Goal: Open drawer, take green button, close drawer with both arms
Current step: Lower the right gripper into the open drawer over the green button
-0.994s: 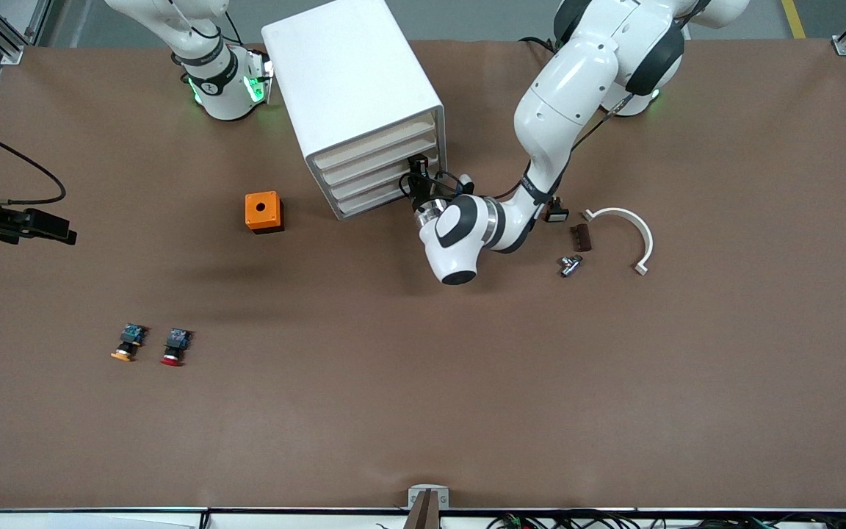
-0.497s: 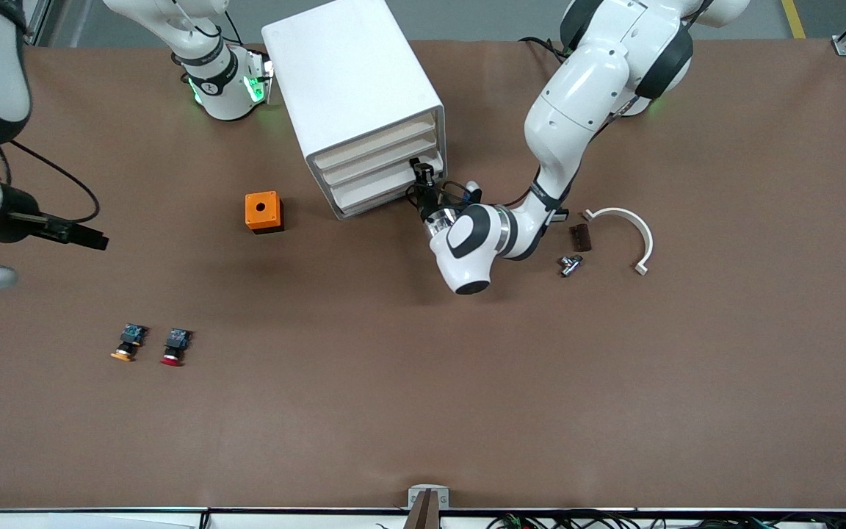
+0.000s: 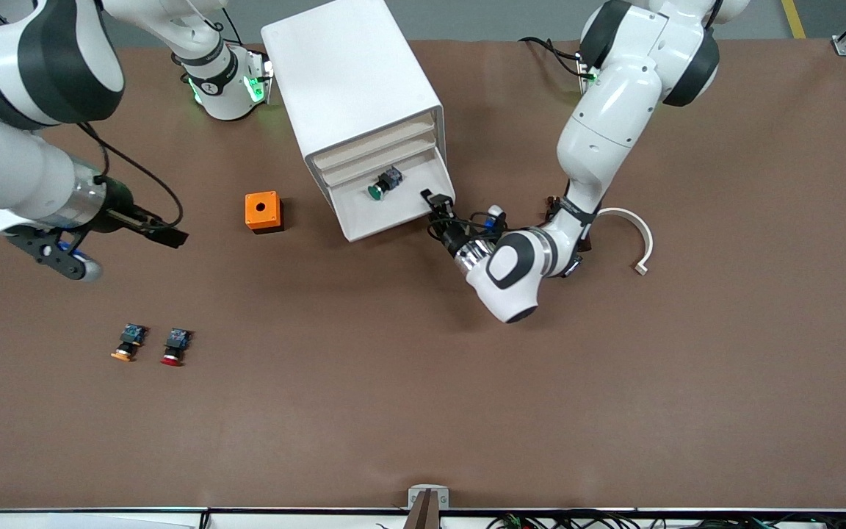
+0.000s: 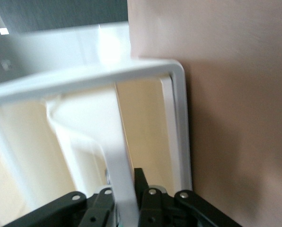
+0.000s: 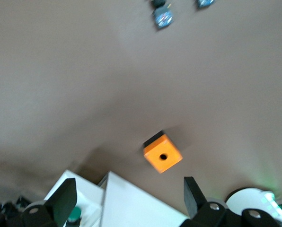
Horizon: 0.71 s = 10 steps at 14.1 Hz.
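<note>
The right gripper (image 5: 127,198) hangs with fingers spread wide above the brown table (image 5: 84,85). An orange box (image 5: 162,156) with a round hole sits near the white cabinet (image 5: 131,205); two pushbuttons (image 5: 162,16) lie close together.

Probably lab; arms (image 3: 599,132), brown table (image 3: 423,411)

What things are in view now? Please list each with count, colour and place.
cabinet: 1, white, on table between the arm bases
drawer: 1, white, lowest, pulled open
button: 1, green cap, in drawer
orange box: 1, beside cabinet, toward right arm's end
orange-capped button: 1, nearer the front camera than box
red-capped button: 1, beside orange-capped one
curved bracket: 1, white, toward left arm's end
left tool: black, shut on drawer's front
right tool: black, open, above table near orange box
</note>
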Tool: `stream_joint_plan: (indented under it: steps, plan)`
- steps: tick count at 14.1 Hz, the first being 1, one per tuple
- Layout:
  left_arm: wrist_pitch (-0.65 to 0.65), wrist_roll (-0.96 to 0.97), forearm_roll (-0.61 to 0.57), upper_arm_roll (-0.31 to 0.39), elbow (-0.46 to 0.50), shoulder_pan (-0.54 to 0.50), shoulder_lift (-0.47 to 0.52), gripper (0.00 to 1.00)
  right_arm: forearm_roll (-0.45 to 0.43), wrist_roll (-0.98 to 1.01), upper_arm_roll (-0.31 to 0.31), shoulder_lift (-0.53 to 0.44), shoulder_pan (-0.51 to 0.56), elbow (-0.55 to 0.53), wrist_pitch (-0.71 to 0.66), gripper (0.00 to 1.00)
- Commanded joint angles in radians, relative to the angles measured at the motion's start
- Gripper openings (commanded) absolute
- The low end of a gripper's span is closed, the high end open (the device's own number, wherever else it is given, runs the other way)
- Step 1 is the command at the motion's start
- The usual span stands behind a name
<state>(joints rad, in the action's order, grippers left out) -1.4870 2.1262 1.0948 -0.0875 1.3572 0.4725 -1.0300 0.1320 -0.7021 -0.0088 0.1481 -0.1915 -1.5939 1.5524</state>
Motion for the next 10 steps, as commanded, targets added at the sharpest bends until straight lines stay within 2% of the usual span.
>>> stream_joint_plan:
  steps: [1, 6, 7, 8, 9, 10]
  plan:
    - [-0.041, 0.031, 0.057, -0.008, -0.024, -0.055, -0.010, 0.17, 0.038, -0.081, -0.008, -0.015, -0.063, -0.018, 0.035, 1.00]
    - [-0.050, 0.028, 0.057, -0.008, -0.023, -0.066, -0.013, 0.24, 0.037, -0.284, -0.008, -0.028, -0.224, -0.124, 0.173, 1.00]
    - [-0.058, 0.023, 0.057, -0.008, -0.024, -0.068, -0.013, 0.31, 0.035, -0.324, -0.008, -0.025, -0.258, -0.136, 0.196, 1.00]
    - [-0.064, 0.018, 0.057, -0.008, -0.024, -0.068, -0.012, 0.49, 0.032, -0.371, -0.010, -0.024, -0.296, -0.149, 0.230, 1.00]
    - [-0.070, 0.003, 0.059, -0.008, -0.026, -0.068, -0.012, 0.91, 0.029, -0.408, -0.010, -0.022, -0.333, -0.161, 0.253, 1.00]
    - [-0.070, -0.017, 0.059, -0.008, -0.029, -0.069, -0.009, 1.00, 0.021, -0.421, -0.010, -0.021, -0.360, -0.200, 0.314, 1.00]
